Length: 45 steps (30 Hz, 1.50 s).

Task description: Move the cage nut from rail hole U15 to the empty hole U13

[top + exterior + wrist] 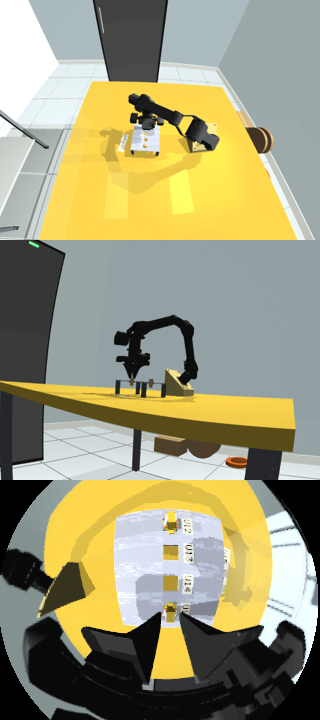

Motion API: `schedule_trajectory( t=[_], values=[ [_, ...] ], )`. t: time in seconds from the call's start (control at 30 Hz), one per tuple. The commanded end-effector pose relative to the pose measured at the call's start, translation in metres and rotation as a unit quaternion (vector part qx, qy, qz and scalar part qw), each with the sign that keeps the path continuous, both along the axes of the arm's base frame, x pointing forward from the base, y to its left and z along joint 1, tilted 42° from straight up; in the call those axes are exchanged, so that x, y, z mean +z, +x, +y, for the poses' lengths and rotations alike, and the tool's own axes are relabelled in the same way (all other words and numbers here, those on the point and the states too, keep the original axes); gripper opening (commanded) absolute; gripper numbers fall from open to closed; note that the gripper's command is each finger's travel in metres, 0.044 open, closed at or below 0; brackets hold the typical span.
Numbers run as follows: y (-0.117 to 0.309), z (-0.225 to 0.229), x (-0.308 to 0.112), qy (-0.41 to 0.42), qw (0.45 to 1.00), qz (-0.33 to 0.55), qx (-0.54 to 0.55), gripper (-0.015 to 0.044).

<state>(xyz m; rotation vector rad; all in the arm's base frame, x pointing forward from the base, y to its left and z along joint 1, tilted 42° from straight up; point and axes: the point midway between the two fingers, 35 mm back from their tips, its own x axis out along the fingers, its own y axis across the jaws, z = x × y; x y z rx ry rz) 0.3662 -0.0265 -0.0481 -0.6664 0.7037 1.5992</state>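
Positioning for a square pinch, I list: one claw [147,126] [132,377] [170,614], partly open, apparently ungripping, tips either side of U15's nut [131,382] [170,611], seated at the plate's [152,146] [122,380] [137,545] far end from above.

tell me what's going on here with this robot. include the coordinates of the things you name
The robot arm has its gripper [147,127] [132,378] [171,614] down at the nut [132,382] [170,612] in U15, its fingers partly closed on either side. Whether they grip it is unclear. That nut belongs in U13 [146,139] [170,553], which is empty. The other nut [145,145] [151,382] [171,522] sits in U12.
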Motion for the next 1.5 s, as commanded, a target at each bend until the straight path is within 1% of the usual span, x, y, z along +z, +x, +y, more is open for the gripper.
schedule_trajectory(
  t=[0.0,0.9,1.33,1.47],
  values=[
    [-0.0006,0.0019,-0.0022,0.001,1.000,0.002,-0.002,0.0120],
    [-0.0007,0.0036,-0.0040,0.001,1.000,0.002,-0.002,0.0120],
    [-0.0008,0.0031,-0.0035,0.000,1.000,0.001,0.000,0.0033],
    [-0.0008,0.0031,-0.0035,0.000,1.000,0.001,0.000,0.0031]
  ],
)
